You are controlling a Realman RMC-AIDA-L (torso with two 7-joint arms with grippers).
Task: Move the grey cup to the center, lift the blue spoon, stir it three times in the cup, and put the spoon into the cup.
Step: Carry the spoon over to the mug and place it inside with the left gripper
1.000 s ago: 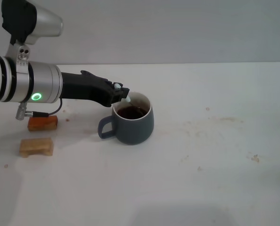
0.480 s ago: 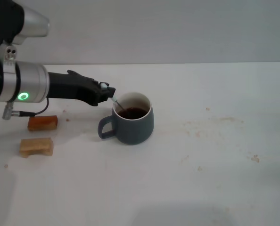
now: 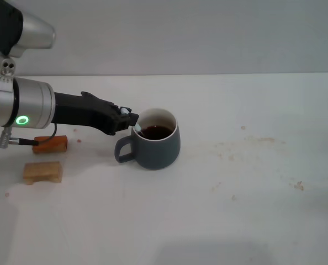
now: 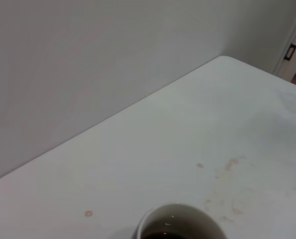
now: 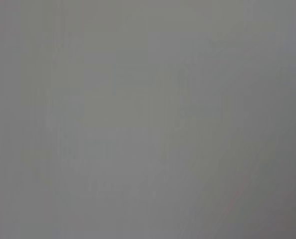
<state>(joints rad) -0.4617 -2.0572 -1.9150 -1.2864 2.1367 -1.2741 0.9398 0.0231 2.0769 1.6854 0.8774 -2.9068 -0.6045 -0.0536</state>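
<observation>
Nearest the tabletop's (image 3: 219, 221) front-left corner lie two small wooden blocks (image 3: 42, 171), clear of the work. Farther in, toward the tabletop's middle, stands the rounded slate-grey ceramic cup (image 3: 156, 142) with dark liquid, handle pointing toward the left edge. Just beside its left rim, the left gripper (image 3: 128, 118) pinches the slim pale-blue spoon (image 3: 136, 126), whose axis slants down over the rim into the cup. The right gripper is out of sight.
</observation>
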